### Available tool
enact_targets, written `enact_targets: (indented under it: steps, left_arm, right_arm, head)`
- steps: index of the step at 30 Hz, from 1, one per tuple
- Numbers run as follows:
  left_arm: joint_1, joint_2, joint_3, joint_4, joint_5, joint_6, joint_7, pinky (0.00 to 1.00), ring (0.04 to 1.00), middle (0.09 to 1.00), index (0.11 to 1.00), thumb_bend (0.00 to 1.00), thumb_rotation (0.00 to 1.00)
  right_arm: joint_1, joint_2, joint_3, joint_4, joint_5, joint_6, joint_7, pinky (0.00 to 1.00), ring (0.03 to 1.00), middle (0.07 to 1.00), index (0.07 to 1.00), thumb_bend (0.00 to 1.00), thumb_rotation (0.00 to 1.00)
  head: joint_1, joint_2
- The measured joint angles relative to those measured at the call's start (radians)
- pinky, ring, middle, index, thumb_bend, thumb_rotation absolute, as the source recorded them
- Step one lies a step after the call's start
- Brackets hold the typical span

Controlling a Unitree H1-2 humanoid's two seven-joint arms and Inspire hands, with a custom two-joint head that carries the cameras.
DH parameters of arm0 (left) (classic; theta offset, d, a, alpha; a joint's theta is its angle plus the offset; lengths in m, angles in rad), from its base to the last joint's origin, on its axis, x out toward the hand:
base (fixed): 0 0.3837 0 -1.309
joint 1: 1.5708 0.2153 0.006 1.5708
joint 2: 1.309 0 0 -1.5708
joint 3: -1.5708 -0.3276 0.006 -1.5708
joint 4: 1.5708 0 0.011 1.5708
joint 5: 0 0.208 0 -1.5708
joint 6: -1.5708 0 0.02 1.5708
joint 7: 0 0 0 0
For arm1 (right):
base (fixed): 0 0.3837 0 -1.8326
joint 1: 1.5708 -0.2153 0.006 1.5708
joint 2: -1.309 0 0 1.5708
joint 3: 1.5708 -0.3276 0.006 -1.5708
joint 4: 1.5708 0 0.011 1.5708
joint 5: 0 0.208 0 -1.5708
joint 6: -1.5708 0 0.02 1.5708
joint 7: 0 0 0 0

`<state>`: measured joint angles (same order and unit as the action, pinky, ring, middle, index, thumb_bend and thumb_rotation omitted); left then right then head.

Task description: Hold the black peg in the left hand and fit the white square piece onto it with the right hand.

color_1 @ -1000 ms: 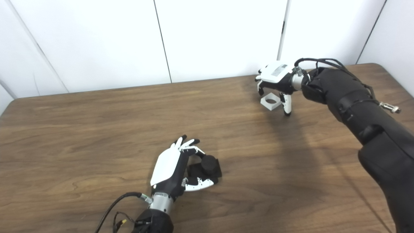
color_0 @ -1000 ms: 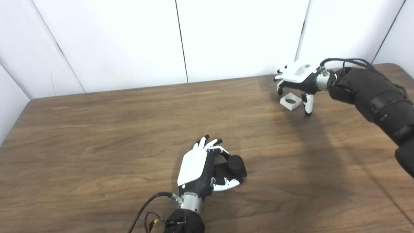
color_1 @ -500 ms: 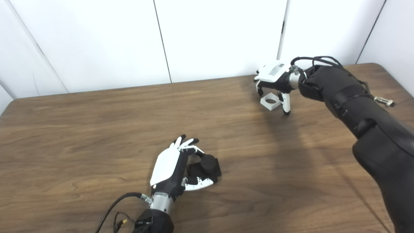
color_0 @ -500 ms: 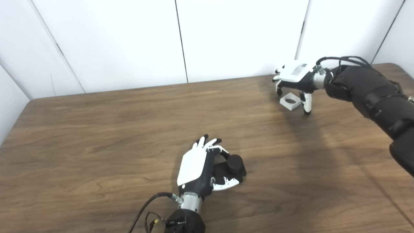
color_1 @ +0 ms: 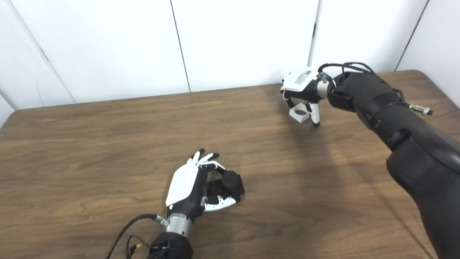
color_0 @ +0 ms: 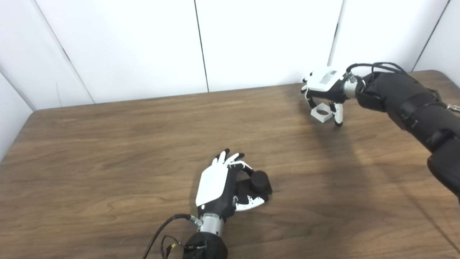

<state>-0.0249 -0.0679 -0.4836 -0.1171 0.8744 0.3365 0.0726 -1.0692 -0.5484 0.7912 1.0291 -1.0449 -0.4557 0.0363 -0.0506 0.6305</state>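
A brown wood-grain worktop [color_0: 107, 144] stands against white wall panels [color_0: 125, 46], and the arms reach onto it, the left from the bottom edge and the right from the right side.

The left hand [color_0: 219, 183], with its white back plate turned up and black palm facing right, sits near the middle of the front part of the worktop. Its fingers [color_0: 230, 160] and thumb curl around the black peg [color_0: 259, 180], a short round cylinder rising from a flat black square base. The peg stands upright with its base on or just above the wood; which of the two cannot be told. The fingertips reach the far side of the cylinder and the black-tipped white thumb lies along the near edge of the base, so the hand appears closed on the peg.

The right hand [color_1: 301, 86], on a thick black-sleeved arm [color_1: 388, 115] with cables looping at the wrist, is far off at the back right of the worktop, close to the wall. It hangs palm down over the white square piece [color_1: 299, 114], a flat white block with a round hole through its centre. The curled fingers come down on the piece's left and the thumb on its right, bracketing it closely. Whether they press on it or only stand just beside it cannot be told. The piece lies low at the worktop, well apart from the peg.
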Motion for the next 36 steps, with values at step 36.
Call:
enact_targets:
  steps: [36]
  left_arm:
    - [0.0, -0.002, 0.011, 0.004, -0.011, 0.0, 0.008, 1.0, 1.0, 0.884, 0.485, 0.52, 0.07]
  right_arm:
    - [0.019, -0.003, -0.046, -0.104, 0.093, 0.0, 0.074, 1.0, 1.0, 0.905, 0.492, 0.52, 0.14]
  head:
    - [0.009, 0.008]
